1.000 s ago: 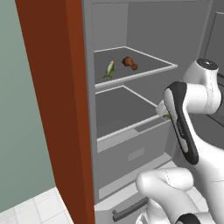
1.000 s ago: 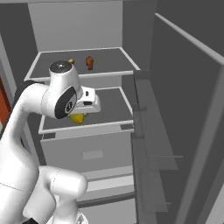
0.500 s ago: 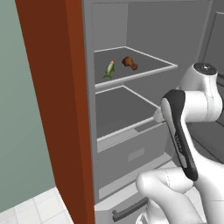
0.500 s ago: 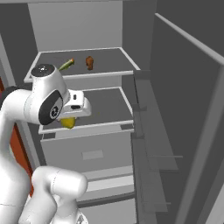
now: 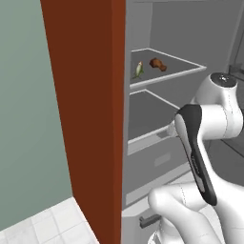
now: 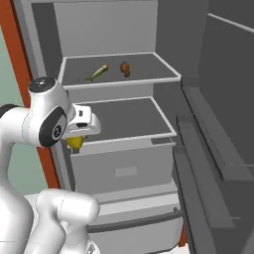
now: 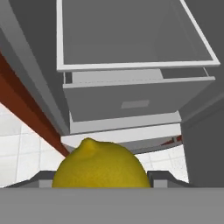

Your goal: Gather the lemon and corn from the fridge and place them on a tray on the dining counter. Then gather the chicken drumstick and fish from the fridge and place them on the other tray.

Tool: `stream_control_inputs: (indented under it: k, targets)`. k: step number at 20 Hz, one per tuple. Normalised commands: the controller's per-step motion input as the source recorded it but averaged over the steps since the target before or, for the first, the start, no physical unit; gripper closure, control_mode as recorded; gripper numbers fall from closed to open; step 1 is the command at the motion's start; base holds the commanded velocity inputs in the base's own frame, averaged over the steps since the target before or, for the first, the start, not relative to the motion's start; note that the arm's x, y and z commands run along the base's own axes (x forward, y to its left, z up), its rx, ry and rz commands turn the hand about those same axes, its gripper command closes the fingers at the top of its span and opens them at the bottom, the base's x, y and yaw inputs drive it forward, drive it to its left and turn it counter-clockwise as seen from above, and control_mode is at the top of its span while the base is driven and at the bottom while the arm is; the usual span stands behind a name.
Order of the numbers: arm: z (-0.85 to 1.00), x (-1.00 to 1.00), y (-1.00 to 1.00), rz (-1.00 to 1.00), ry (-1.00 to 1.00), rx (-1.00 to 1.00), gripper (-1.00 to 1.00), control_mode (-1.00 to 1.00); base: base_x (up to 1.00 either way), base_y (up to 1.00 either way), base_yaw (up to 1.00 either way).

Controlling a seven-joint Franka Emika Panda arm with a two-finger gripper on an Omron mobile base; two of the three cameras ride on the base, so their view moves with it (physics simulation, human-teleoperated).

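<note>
A yellow lemon (image 7: 101,168) sits between my gripper's (image 7: 103,180) fingers, which are shut on it. From the right base camera the lemon (image 6: 75,143) hangs under the hand, with the gripper (image 6: 75,140) at the left front corner of the fridge's middle shelf (image 6: 126,119), just outside it. On the top shelf (image 6: 149,74) lie the green fish (image 6: 97,73) and, to its right, the brown chicken drumstick (image 6: 125,68). The left base view shows the fish (image 5: 138,70) and the drumstick (image 5: 157,64) on that same shelf.
The fridge stands open, with a grey drawer (image 6: 124,168) below the middle shelf. Its door with shelf rails (image 6: 218,149) stands open on the right. A red-brown panel (image 5: 90,119) rises close on the left, and white floor tiles (image 5: 43,224) lie below.
The gripper has swung left and down out of the fridge with the lemon in it. Both base views have shifted, so the fridge's inside now sits further right.
</note>
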Motion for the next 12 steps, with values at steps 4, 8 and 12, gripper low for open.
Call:
stream_control_inputs:
  k: [4, 8, 12]
  targets:
    - [0.00, 0.00, 0.00, 0.00, 0.00, 0.00, 1.00, 1.00, -0.55, 0.20, -0.09]
    - [0.00, 0.00, 0.00, 0.00, 0.00, 0.00, 1.00, 1.00, -0.47, 0.23, -0.21]
    - [0.00, 0.00, 0.00, 0.00, 0.00, 0.00, 1.00, 1.00, -0.28, 0.43, -0.29]
